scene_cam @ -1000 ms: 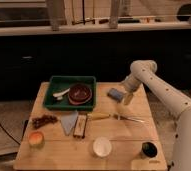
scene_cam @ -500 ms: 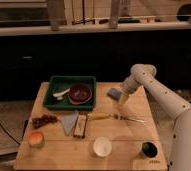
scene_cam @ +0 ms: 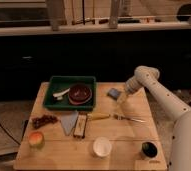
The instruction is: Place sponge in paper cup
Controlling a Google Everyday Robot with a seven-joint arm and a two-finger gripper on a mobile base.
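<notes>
Gripper [scene_cam: 121, 97] just beside sponge [scene_cam: 114, 93] — grip unclear, metal utensil [scene_cam: 129, 118] lying between them and paper cup [scene_cam: 102, 146], dark cup [scene_cam: 149, 148] further right

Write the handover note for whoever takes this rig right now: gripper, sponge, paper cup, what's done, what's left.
Gripper: low over the far right part of the table, right beside the sponge. Whether it has a grip cannot be told.
Sponge: on the table, just right of the green tray.
Paper cup: upright near the front edge, about centre, with nothing visible in it.
Done: gripper is at the sponge.
Left: grasp, lift, carry to the paper cup, release inside.
</notes>
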